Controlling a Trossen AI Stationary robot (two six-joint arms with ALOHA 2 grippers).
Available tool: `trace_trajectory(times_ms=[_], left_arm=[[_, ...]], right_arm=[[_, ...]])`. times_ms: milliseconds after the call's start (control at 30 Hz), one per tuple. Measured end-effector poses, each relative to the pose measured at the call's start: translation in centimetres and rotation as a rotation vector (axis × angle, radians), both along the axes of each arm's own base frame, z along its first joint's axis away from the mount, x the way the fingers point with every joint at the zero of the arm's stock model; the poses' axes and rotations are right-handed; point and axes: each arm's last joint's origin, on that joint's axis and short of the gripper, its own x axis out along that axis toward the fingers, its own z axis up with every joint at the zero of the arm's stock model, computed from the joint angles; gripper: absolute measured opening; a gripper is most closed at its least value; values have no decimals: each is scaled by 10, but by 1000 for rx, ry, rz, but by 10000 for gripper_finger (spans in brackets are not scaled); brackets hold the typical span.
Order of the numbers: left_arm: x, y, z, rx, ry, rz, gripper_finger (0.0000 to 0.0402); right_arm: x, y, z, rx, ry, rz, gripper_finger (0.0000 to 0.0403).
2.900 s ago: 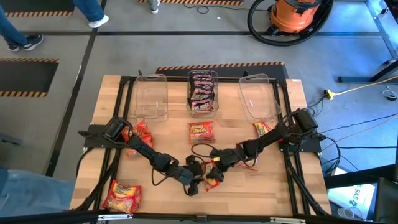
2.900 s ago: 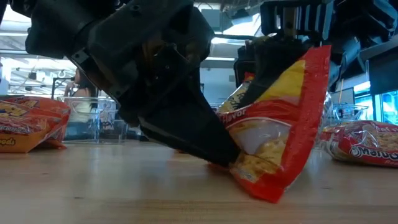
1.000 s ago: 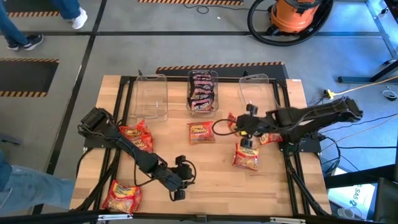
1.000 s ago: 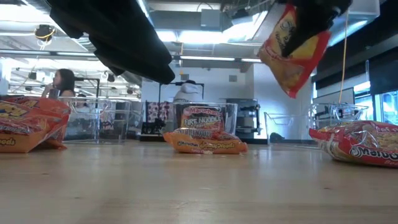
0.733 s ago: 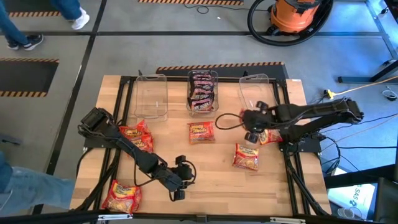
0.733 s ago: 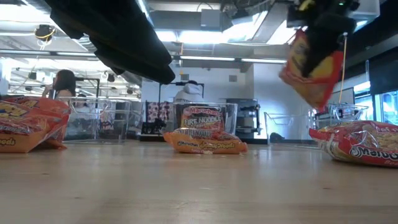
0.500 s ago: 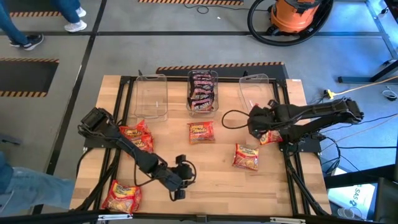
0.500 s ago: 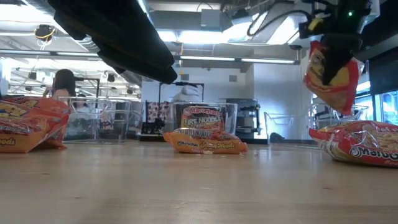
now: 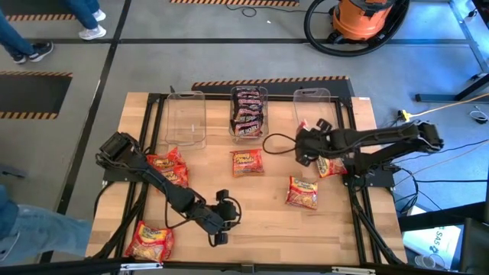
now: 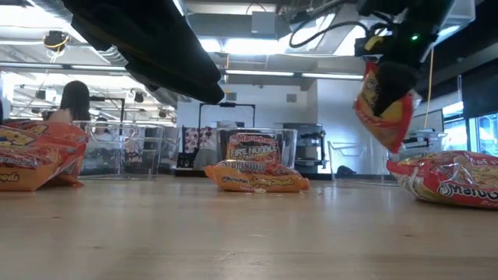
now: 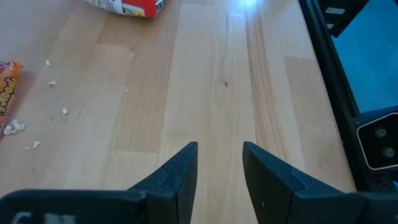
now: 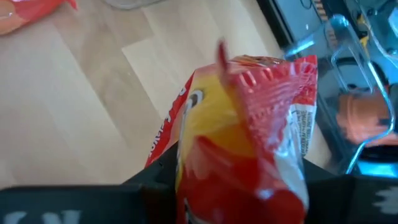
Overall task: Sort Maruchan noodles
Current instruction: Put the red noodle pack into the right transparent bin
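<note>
The right hand [image 9: 304, 147] is clenched on a red-and-yellow noodle packet [image 12: 249, 149], carried clear of the tabletop [image 9: 260, 206]; in the low view the packet [image 10: 383, 105] dangles with its long axis roughly up and down, tilted a little. Taking the clear right-hand bin [image 9: 315, 114] as the landmark: the hand hangs just short of the bin's near end, slightly to its inner side, so the packet probably has to travel onward over the rim before release; that gap between packet and bin mouth is what the next move turns on. The right arm is raised high and folded back, its elbow out to the right beyond its base. Loose packets lie near the bin's near end [image 9: 330, 166] and farther out [image 9: 302, 192]. The middle bin [image 9: 249, 112], next along, holds dark packets. The left hand [image 11: 214, 171] waits well away from the bin near the tabletop's front edge, fingers parted and holding nothing.
</note>
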Motion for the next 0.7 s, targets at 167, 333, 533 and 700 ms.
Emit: trace_trajectory(times_ms=[167, 333, 533, 700], left_arm=[[0, 0, 0, -1, 0, 0, 121], [1, 2, 1, 17, -21, 33, 121], [7, 6, 6, 43, -105, 127, 121], [12, 11, 13, 14, -167, 159, 132]], right_arm=[[5, -4, 1, 30, -9, 68, 129], [21, 27, 9, 321, -200, 329, 130], [36, 73, 13, 458, -343, 583, 130], [43, 106, 4, 473, -363, 697, 130]])
